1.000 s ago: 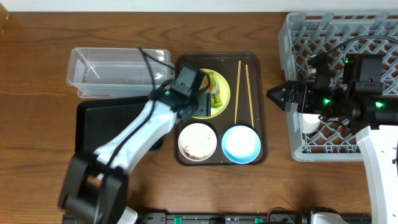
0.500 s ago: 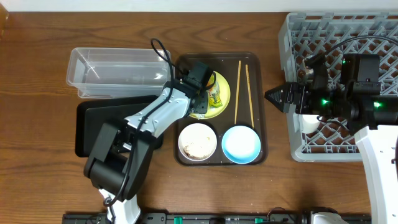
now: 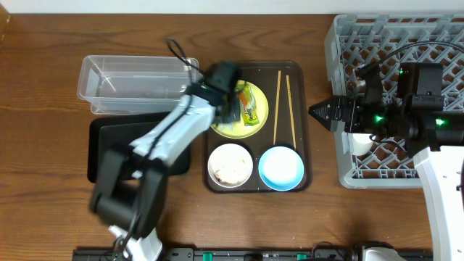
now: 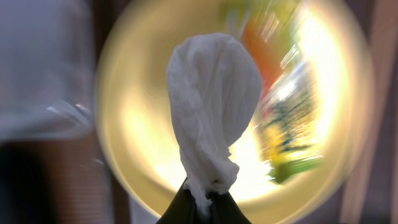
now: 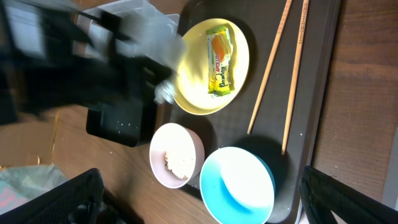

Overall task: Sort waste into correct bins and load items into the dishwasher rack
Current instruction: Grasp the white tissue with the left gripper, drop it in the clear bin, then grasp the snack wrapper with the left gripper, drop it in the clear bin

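Paper first: the crumpled white scrap [image 4: 211, 118] hangs in the air over the yellow plate [image 4: 137, 124]. The left gripper [image 4: 202, 202] pinches it by its thin twisted end, with its dark fingertips [image 4: 183, 211] closed tight on it. Only the left wrist view shows this pinch well. From overhead, the blurry left arm covers the scrap. The right wrist view shows it as a small pale lump at the plate's edge.

The green-and-orange snack wrapper [image 5: 220, 62] lies flat on the plate, on the side toward the chopsticks [image 5: 268, 68]. The two sticks lie side by side near the plate, not touching it. Next to the plate sit a white bowl [image 5: 163, 146] with a clump of rice [image 5: 179, 163] in it, and a light blue bowl [image 5: 237, 186]. All of these rest on a dark brown tray [image 3: 301, 101].

Beside the brown tray are the clear tub [image 3: 123, 83] and the black tray [image 3: 109, 145], close together. The grey rack [image 3: 348, 36] stands on the other side, and only the overhead view shows more than its edge. The right gripper [image 3: 313, 111] hovers at the rack's edge, pointing at the brown tray. From overhead it looks like one dark point, but the right wrist view shows its two fingers [image 5: 68, 199] wide apart.
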`<state>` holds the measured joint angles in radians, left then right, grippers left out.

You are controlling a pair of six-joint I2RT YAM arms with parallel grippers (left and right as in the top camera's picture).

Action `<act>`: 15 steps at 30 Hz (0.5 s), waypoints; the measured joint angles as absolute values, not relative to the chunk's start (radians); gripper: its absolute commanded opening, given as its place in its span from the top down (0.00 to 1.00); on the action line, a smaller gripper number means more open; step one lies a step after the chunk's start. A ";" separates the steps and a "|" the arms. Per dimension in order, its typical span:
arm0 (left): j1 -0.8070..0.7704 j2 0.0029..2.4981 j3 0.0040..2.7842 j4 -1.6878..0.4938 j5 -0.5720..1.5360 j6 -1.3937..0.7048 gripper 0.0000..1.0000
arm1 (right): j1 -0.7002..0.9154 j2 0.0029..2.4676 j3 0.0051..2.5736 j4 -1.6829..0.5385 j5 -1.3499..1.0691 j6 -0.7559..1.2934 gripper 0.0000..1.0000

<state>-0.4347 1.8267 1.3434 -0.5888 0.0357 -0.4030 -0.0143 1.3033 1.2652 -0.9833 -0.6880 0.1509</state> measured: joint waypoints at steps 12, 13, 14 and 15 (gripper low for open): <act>-0.186 1.749 1.414 -0.536 -0.054 -0.335 0.57 | -0.014 1.303 1.265 -0.983 -0.688 0.150 0.01; -0.171 1.777 1.412 -0.537 -0.038 -0.330 0.54 | -0.014 1.303 1.265 -0.984 -0.688 0.150 0.01; -0.161 1.794 1.408 -0.538 -0.019 -0.331 0.52 | -0.014 1.303 1.265 -0.984 -0.688 0.151 0.01; -0.153 1.803 1.401 -0.539 0.004 -0.330 0.51 | -0.014 1.303 1.265 -0.984 -0.688 0.151 0.01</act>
